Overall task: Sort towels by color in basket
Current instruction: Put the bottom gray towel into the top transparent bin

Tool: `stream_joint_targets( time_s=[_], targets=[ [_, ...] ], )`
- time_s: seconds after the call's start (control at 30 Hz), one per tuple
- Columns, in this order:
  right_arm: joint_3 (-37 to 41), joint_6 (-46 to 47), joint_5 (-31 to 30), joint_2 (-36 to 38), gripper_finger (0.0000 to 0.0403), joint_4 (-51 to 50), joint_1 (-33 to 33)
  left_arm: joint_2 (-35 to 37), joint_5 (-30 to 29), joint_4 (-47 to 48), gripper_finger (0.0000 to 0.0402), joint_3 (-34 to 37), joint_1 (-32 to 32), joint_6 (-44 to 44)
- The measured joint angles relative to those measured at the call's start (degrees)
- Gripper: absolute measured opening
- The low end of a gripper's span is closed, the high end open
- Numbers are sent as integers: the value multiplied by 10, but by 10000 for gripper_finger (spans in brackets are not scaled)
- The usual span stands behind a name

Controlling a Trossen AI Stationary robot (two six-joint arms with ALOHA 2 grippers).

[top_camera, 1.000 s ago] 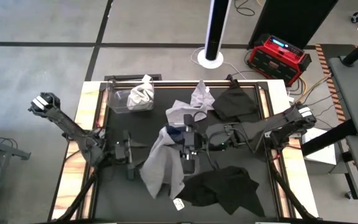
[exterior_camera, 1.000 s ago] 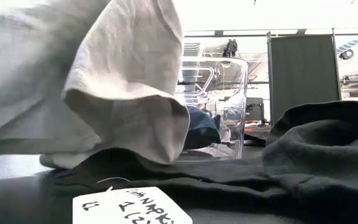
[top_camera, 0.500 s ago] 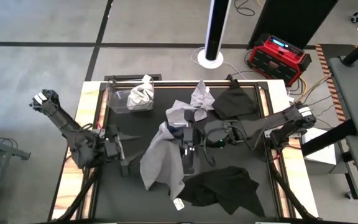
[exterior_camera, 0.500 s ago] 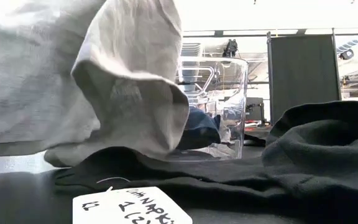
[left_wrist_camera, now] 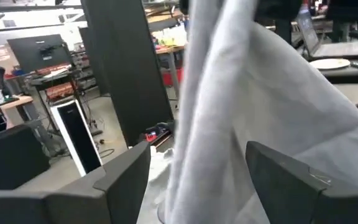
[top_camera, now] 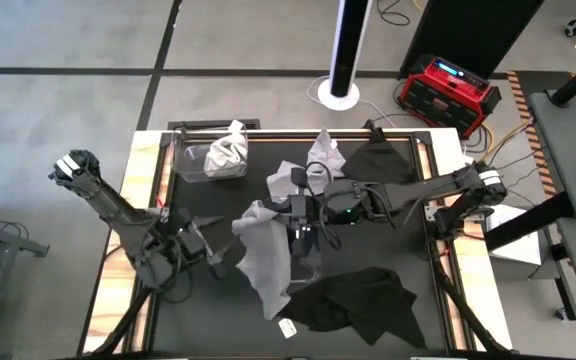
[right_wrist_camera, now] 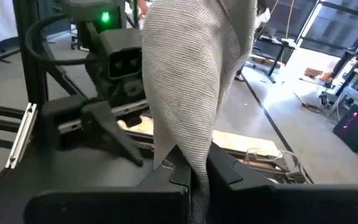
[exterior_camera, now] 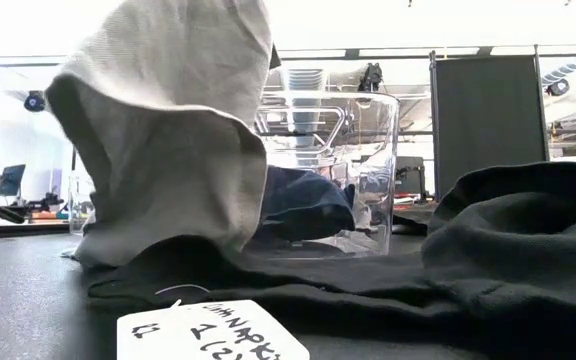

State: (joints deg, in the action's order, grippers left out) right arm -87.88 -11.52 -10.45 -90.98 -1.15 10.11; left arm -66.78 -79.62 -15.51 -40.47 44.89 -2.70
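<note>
1. High view shows the large light grey cloth towel (top_camera: 264,262) hanging near the table's middle from the right gripper (top_camera: 258,212), whose fingers are clamped on its top edge; a second ago it spread wider and lower over the black tabletop (top_camera: 188,325), and now it is drawn up into a narrower drape.
2. Low view confirms the lift: the grey towel (exterior_camera: 168,130), which filled the left of that view before, has pulled up and aside, though its lower edge still touches the crumpled black towel (exterior_camera: 488,250).
3. Right wrist view has the same grey towel (right_wrist_camera: 194,81) pinched between that arm's own fingers.
4. Behind it, the clear plastic basket (exterior_camera: 338,170) holds a white cloth.
5. The left gripper (top_camera: 211,243) has swung in toward the towel and now sits just beside it with fingers spread apart, the cloth hanging in front of them in its wrist view.
6. This suggests a handover or spreading grasp is being set up; the grey towel is not yet sorted.
</note>
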Motion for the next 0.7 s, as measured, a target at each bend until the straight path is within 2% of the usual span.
stream_joint_targets(
  time_s=[0.1, 0.23, 0.43, 0.57, 0.7],
  targets=[
    [0, 0, 0, 0, 9, 0, 0, -6, 46, 1, 260, 0, -18, 14],
    [0, 0, 8, 0, 9, 5, 0, -17, 174, 1, 260, 0, -52, 37],
    [0, 26, 113, -1, 9, 41, 0, -22, 182, 0, 223, 1, -68, 48],
    [-5, 27, 131, -1, 9, 49, 0, -23, 201, -1, 156, 1, -67, 53],
    [-8, 28, 139, -1, 9, 49, 0, -26, 198, -3, 43, 1, -67, 67]
  ],
)
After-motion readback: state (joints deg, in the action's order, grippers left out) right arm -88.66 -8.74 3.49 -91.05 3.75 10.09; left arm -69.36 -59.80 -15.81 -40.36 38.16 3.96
